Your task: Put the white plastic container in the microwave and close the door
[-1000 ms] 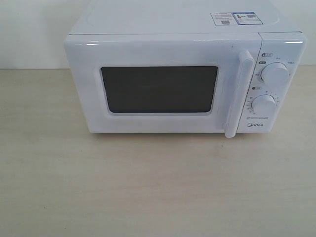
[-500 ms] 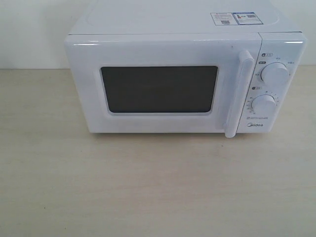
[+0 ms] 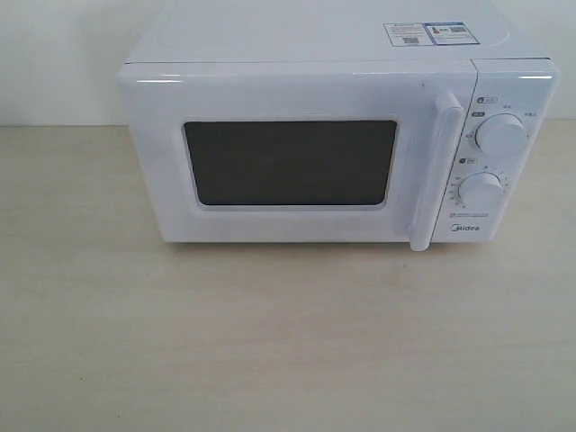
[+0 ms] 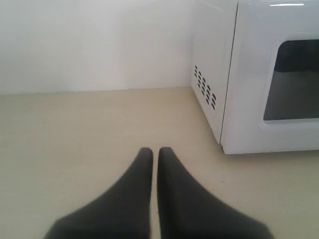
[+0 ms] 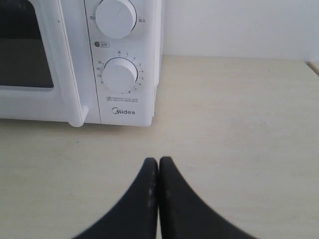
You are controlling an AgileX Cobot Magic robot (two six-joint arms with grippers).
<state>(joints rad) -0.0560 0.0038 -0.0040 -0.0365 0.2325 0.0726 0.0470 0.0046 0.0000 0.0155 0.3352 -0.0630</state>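
On the pale table, the Midea microwave is sitting with its door shut, nothing having moved lately. I am holding my left pincer and right pincer clenched, empty, beside it. The white plastic container is showing nowhere, perhaps already inside.

One microwave, one door, two dials, two stickers, two pairs of jaws

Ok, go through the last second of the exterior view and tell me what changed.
Nothing visibly changed. The microwave stays in the same spot on the table, its door is shut as before, and neither tool has come into the exterior view.
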